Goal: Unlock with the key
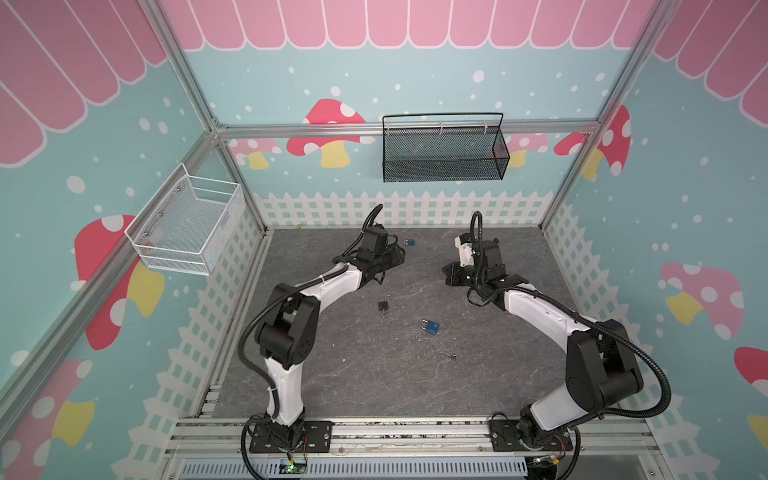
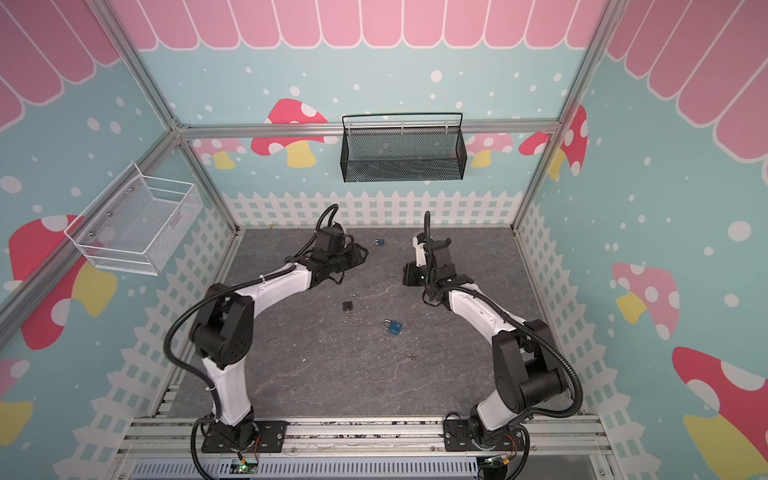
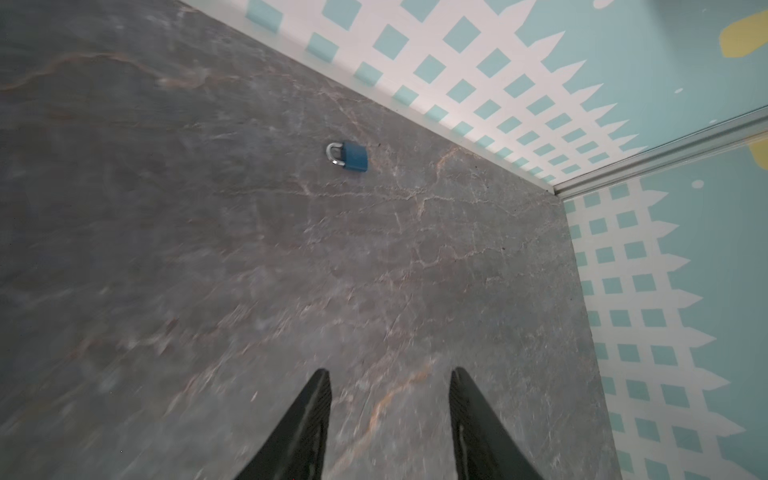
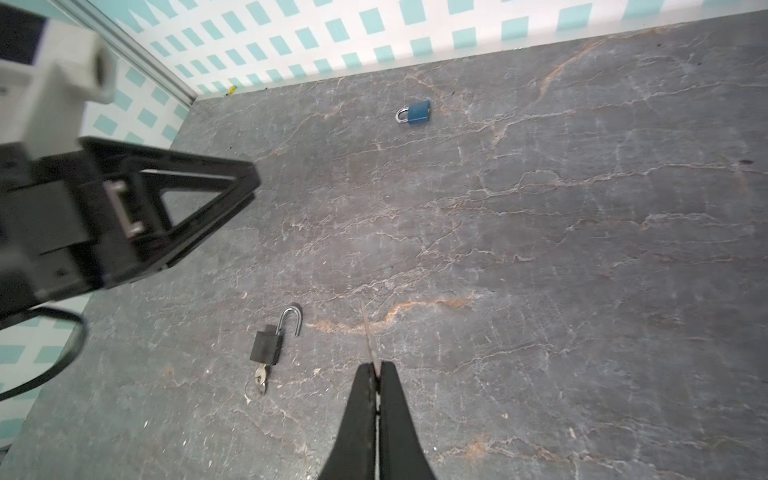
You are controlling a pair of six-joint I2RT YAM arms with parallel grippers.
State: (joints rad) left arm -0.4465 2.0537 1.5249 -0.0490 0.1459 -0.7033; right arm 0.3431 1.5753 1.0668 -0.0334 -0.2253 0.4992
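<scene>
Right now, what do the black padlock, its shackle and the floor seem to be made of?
Black padlock: matte black body, perhaps painted metal or a plastic cover; no shine.
Shackle: bare bright metal, probably steel; silvery gleam.
Floor: grey stone or stone-print sheet, cannot tell which; pale and rusty veins, dull finish.

Open padlock [image 1: 383,306] lies left of shut padlock [image 1: 431,328], behind loose key [image 1: 449,355].

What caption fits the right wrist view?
Right gripper pinching a key; black padlock lies open, blue padlock closed.
</scene>
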